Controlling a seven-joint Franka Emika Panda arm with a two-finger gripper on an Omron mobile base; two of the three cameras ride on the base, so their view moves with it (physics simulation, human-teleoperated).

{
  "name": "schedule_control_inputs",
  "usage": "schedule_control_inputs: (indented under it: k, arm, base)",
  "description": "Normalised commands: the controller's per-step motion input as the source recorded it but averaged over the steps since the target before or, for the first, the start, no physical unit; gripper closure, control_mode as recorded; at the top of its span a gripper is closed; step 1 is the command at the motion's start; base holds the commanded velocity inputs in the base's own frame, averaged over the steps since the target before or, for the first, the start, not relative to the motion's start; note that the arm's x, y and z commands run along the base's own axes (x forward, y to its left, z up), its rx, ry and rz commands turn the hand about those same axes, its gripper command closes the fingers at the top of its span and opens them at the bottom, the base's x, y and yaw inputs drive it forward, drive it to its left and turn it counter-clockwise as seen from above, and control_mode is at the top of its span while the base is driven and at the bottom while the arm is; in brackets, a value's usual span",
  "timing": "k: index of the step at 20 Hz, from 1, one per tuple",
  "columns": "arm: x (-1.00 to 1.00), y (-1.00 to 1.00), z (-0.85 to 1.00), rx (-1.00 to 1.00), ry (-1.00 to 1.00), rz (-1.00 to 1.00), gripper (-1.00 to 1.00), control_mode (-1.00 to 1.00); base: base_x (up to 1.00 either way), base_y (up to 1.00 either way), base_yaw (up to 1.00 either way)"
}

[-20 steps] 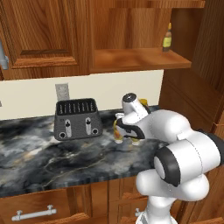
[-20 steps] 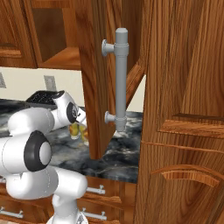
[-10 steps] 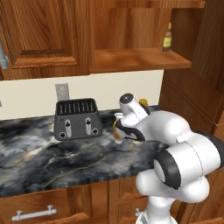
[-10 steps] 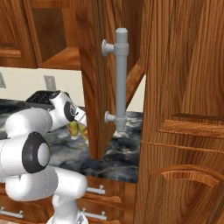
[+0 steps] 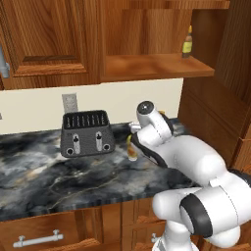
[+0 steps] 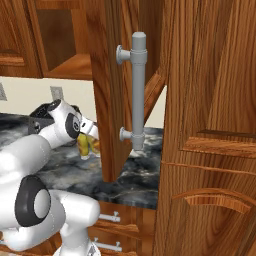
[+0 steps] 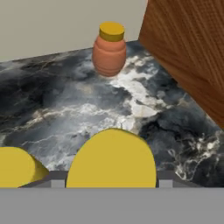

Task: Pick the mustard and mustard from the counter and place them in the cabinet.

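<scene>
In the left base view, the white arm reaches from 5 o'clock over the marble surface (image 5: 59,176), its end effector (image 5: 131,143) low beside a yellow mustard bottle (image 5: 131,149) that stands right of the toaster (image 5: 86,133). Above, at 1 o'clock, the open cabinet (image 5: 157,68) holds a dark slim bottle (image 5: 187,43) on its shelf.

In the right base view, two mustard bottles (image 6: 87,145) stand close together at 9 o'clock, partly behind the wrist.

In the hand view, one mustard bottle (image 7: 111,159) sits between the fingertips at 6 o'clock, another (image 7: 17,168) at 8 o'clock, an orange jar (image 7: 109,50) at 12 o'clock. Whether the end effector is clenched on it, I cannot tell.
</scene>
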Motion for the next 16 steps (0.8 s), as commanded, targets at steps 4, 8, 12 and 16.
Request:
schedule_control_inputs:
  k: [4, 8, 12, 16]
  arm:
    - [-0.14, 0.00, 0.44, 0.00, 0.00, 0.14, 1.00, -1.00]
    - [-0.29, 0.00, 0.22, -0.02, 0.00, 0.08, 1.00, -1.00]
    - [-0.39, 0.00, 0.34, -0.10, 0.00, 0.08, 1.00, -1.00]
    - [-0.34, 0.00, 0.40, -0.08, 0.00, 0.04, 1.00, -1.00]
  base:
    - [0.00, 0.00, 0.00]
    - [0.00, 0.00, 0.00]
    - [0.00, 0.00, 0.00]
    - [0.00, 0.00, 0.00]
